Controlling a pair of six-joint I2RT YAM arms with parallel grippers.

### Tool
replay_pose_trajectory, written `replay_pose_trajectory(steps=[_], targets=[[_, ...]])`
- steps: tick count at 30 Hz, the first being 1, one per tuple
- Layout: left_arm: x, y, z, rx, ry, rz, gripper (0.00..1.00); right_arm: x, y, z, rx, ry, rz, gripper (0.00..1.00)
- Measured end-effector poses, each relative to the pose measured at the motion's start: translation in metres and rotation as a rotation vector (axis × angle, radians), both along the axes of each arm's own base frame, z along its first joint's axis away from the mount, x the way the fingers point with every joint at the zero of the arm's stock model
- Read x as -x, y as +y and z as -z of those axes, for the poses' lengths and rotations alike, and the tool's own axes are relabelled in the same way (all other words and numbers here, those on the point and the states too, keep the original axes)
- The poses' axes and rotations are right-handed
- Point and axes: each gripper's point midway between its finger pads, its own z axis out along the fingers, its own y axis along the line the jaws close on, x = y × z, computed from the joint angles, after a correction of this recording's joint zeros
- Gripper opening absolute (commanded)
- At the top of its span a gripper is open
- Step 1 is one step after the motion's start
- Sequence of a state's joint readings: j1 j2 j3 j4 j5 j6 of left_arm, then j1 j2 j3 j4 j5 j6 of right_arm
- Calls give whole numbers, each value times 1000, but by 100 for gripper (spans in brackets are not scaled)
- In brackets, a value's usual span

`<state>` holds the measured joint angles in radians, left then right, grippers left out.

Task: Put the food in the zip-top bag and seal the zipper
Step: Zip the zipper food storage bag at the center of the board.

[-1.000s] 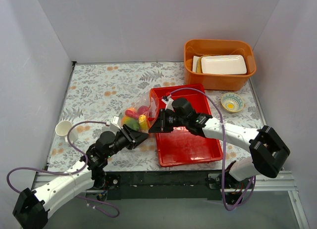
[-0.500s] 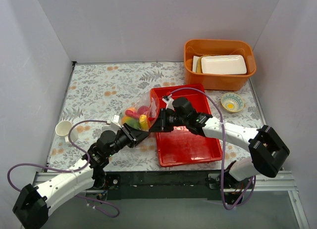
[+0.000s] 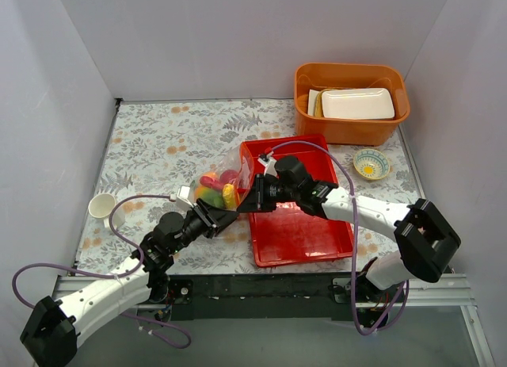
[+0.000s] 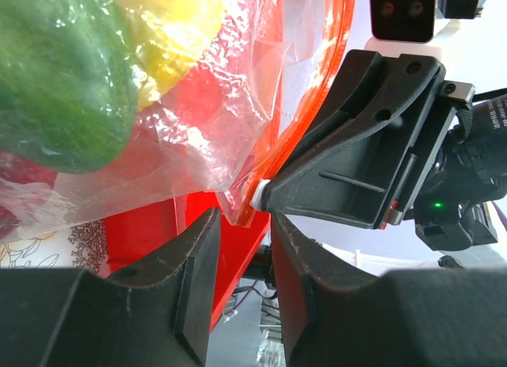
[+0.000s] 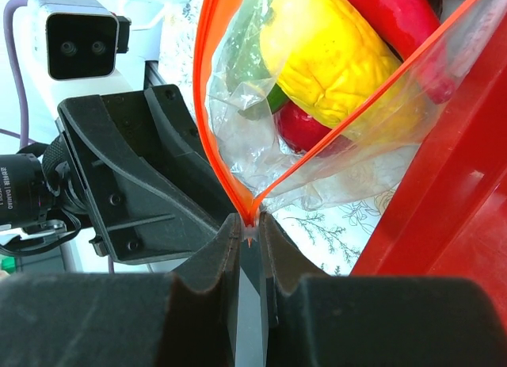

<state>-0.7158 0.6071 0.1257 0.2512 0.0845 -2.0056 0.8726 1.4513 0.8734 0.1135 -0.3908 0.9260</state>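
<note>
Zip-top bag (image 3: 220,183) lies on worktop (image 3: 150,137), against the left wall of the red tray (image 3: 309,236). The food is inside the bag: green piece (image 4: 55,74), yellow piece (image 5: 333,58) and red piece (image 5: 396,18) show through the plastic.

Zipper (image 5: 206,105): in the right wrist view its two strips spread in a V from one corner, so the mouth is unsealed there.

Right claw (image 5: 249,224) is clamped on the zipper at the point of that V.

Left claw (image 4: 242,224) faces the right claw, very near it. Its jaws stand a little apart and the bag's corner dips into the gap, with no visible pinch.

Orange tub (image 3: 348,131) sits at the far right.
</note>
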Motion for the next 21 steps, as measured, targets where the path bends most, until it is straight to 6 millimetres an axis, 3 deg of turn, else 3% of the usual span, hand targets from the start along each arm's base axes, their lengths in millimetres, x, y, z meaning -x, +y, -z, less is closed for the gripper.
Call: replay_pose_trajectory(steps=[21], targets=[[-9,3,-5,4,-30,-44,1,-8,7,-3,-47,55,34,9]])
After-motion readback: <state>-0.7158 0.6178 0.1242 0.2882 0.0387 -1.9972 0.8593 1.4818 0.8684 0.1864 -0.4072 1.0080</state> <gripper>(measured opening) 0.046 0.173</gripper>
